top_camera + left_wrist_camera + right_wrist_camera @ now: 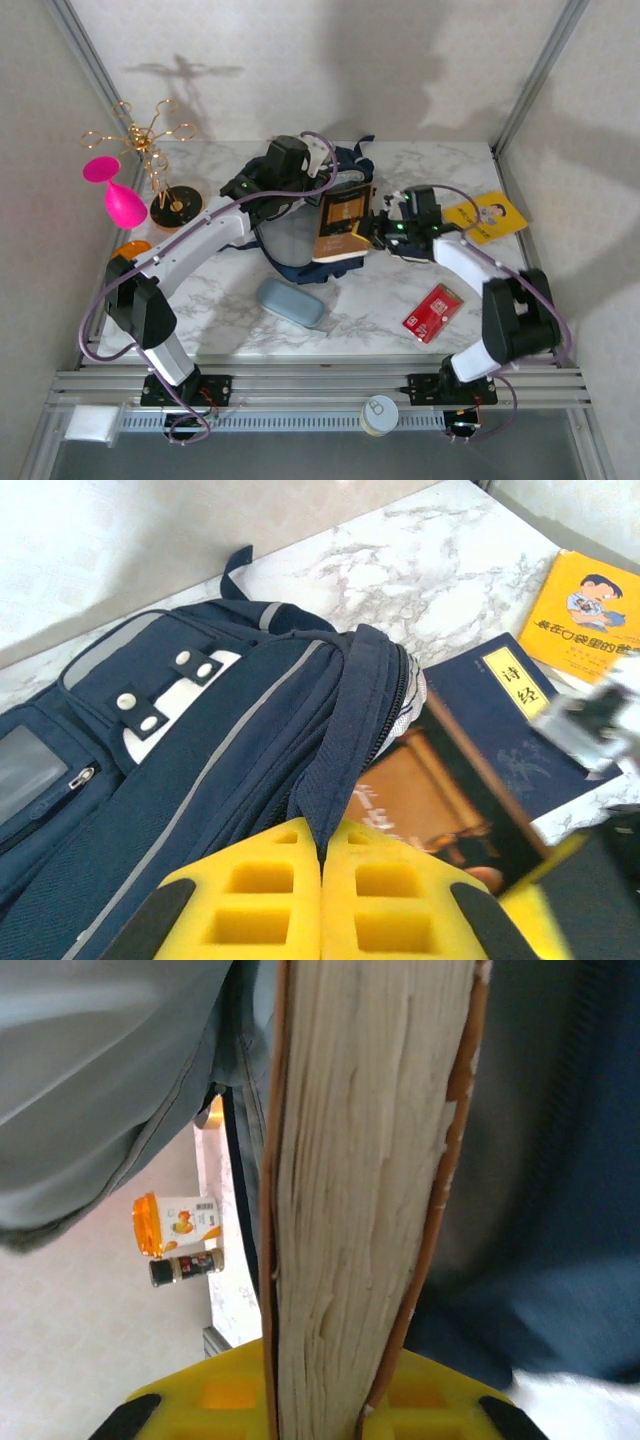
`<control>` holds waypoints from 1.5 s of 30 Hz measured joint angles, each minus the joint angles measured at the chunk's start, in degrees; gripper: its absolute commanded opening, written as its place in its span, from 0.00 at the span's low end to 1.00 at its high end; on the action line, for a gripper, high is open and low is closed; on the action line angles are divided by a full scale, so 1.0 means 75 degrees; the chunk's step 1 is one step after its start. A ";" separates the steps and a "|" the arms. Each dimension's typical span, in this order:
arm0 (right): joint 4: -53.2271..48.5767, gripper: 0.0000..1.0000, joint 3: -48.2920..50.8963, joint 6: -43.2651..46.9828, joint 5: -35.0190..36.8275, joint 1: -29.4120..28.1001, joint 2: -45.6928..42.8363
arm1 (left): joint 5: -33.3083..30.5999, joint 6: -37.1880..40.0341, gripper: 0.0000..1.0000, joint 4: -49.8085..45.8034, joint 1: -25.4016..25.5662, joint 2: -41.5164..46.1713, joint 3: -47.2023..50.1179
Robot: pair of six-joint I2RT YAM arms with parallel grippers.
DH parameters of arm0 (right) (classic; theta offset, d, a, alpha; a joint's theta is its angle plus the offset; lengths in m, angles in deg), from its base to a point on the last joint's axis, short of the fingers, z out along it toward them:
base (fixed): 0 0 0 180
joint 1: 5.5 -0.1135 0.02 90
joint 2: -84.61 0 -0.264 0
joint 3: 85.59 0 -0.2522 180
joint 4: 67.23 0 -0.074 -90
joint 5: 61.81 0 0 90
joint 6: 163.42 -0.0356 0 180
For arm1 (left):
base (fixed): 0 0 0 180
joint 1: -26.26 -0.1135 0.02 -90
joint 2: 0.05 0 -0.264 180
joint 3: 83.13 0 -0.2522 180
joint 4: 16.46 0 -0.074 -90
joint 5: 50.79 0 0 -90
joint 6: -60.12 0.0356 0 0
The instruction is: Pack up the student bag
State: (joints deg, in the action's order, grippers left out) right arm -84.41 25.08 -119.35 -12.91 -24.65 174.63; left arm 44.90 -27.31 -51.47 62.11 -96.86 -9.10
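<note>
Right tool [325, 1380] clamps a thick orange-covered book [360, 1160], pages facing it. Left tool [322, 838] pinches the zippered rim of the student bag [200, 770]: navy fabric, grey stripe, white snap-studded patch, lying on the counter [360, 320] toward its far edge.

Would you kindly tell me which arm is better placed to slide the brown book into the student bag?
The right, I'd say: the right claw clamps the brown book at the opening of the student bag, while the left claw pinches the bag's rim, holding it open.
</note>
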 measured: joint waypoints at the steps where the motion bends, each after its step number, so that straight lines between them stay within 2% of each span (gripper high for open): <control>1: 0.0096 0.00 -0.0358 -0.0026 0.0070 -0.0128 0.0396 | -0.0035 0.0041 0.00 0.0012 0.0000 0.0000 -0.0009; 7: 0.0507 0.00 -0.2200 0.0017 0.0600 -0.0804 0.2498 | -0.0405 0.0079 0.00 0.0114 0.0000 -0.0154 -0.0411; 12: 0.0653 0.07 -0.2731 0.0239 0.1072 -0.1192 0.3509 | -0.0600 -0.0035 0.00 0.0248 -0.0061 -0.0201 -0.0522; 15: 0.0458 0.19 -0.3244 0.0580 0.1282 -0.1236 0.4042 | -0.0583 -0.0079 0.00 0.0256 -0.0093 -0.0251 -0.0522; 17: 0.0251 0.34 -0.3727 0.0892 0.1550 -0.1236 0.4342 | -0.0562 -0.0087 0.00 0.0271 -0.0096 -0.0289 -0.0522; 20: -0.0029 0.51 -0.4022 0.1276 0.2095 -0.1230 0.4395 | -0.0565 -0.0114 0.00 0.0289 -0.0096 -0.0329 -0.0522; 23: -0.0274 0.61 -0.3955 0.1568 0.2597 -0.1230 0.4229 | -0.0568 -0.0114 0.00 0.0286 -0.0096 -0.0329 -0.0522; 26: -0.0560 0.63 -0.3459 0.1842 0.3142 -0.1239 0.3660 | -0.0565 -0.0119 0.00 0.0286 -0.0105 -0.0332 -0.0522; 29: -0.0836 0.58 -0.2824 0.2022 0.3657 -0.1306 0.2833 | -0.0560 -0.0160 0.00 0.0297 -0.0111 -0.0332 -0.0504; 34: -0.1067 0.36 -0.2390 0.2259 0.4077 -0.1775 0.2122 | -0.0527 -0.0175 0.00 0.0382 -0.0111 -0.0332 -0.0434; 39: -0.1046 0.18 -0.2480 0.2224 0.4045 -0.2439 0.2597 | -0.0516 -0.0207 0.00 0.0428 -0.0111 -0.0332 -0.0434; 43: -0.0883 0.08 -0.2789 0.2192 0.4095 -0.2527 0.3488 | -0.0498 -0.0224 0.00 0.0420 -0.0117 -0.0332 -0.0434; 45: -0.0898 0.07 -0.3005 0.2165 0.4217 -0.2498 0.3724 | -0.0449 -0.0219 0.00 0.0370 -0.0117 -0.0332 -0.0434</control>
State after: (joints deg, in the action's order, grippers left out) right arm -91.14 2.54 -103.11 18.72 -43.38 202.56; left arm 41.54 -28.95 -48.70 61.24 -99.36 -12.36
